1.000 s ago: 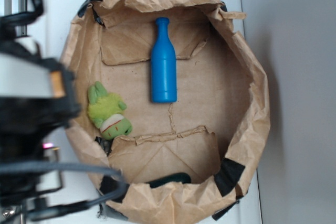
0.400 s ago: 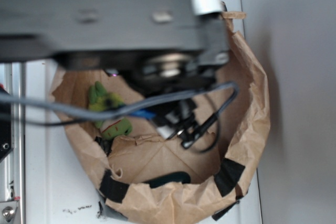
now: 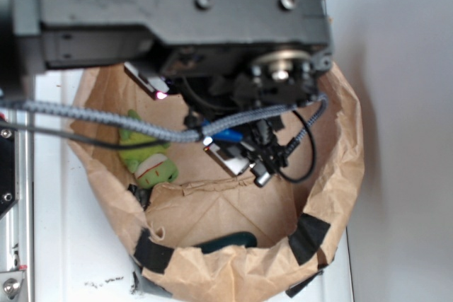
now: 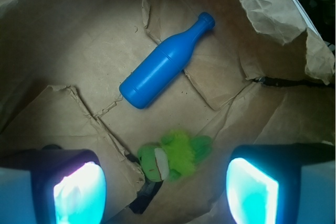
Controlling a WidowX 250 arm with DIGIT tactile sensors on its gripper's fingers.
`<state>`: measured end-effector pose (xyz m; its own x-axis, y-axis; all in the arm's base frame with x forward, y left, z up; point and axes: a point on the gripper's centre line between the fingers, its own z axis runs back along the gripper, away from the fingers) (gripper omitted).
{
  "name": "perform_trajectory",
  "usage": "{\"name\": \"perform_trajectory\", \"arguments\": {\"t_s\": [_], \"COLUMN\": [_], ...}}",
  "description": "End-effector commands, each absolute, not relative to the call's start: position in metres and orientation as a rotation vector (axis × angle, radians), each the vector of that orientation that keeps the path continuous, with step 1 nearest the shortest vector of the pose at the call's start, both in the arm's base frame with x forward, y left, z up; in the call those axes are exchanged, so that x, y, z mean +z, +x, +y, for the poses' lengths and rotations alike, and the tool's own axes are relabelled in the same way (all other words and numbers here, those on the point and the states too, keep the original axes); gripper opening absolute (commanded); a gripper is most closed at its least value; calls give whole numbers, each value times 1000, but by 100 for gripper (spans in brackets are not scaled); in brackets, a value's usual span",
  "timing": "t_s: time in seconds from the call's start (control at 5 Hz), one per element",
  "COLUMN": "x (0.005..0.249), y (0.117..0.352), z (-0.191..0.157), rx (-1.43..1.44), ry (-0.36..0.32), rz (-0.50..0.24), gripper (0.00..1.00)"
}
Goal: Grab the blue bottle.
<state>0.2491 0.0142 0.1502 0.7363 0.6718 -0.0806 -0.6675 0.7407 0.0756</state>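
1. In the exterior view, the robot arm, a dark metal block with bolt heads, fills the upper part and hangs over the paper bag.
2. Below it, cables and black parts hide the gripper; from here one cannot tell how far its fingers stand apart.
3. Only a small sliver of the blue bottle shows, behind a grey braided cable.
4. The green plush toy lies on the bag floor to the left, soft and fuzzy.
5. The bag is crumpled brown paper with black tape patches on its rim, standing on a white surface.
6. In the wrist view, the two fingers sit wide apart at the lower corners, glowing cyan, holding and touching nothing.
7. The blue bottle lies on its side on the creased bag floor, smooth plastic, neck pointing to the upper right.
8. The green plush toy lies between the fingers, below the bottle and apart from it.
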Motion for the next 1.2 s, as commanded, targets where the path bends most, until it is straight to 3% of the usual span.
{"name": "perform_trajectory", "arguments": {"t_s": [0.0, 0.2, 0.4, 0.8, 1.0], "x": [138, 119, 99, 67, 44], "y": [253, 267, 271, 289, 290], "z": [33, 39, 46, 60, 62], "rx": [818, 887, 909, 949, 960], "ry": [6, -25, -62, -20, 48], "rz": [-14, -35, -109, -177, -188], "gripper": [100, 100, 100, 100, 100]}}
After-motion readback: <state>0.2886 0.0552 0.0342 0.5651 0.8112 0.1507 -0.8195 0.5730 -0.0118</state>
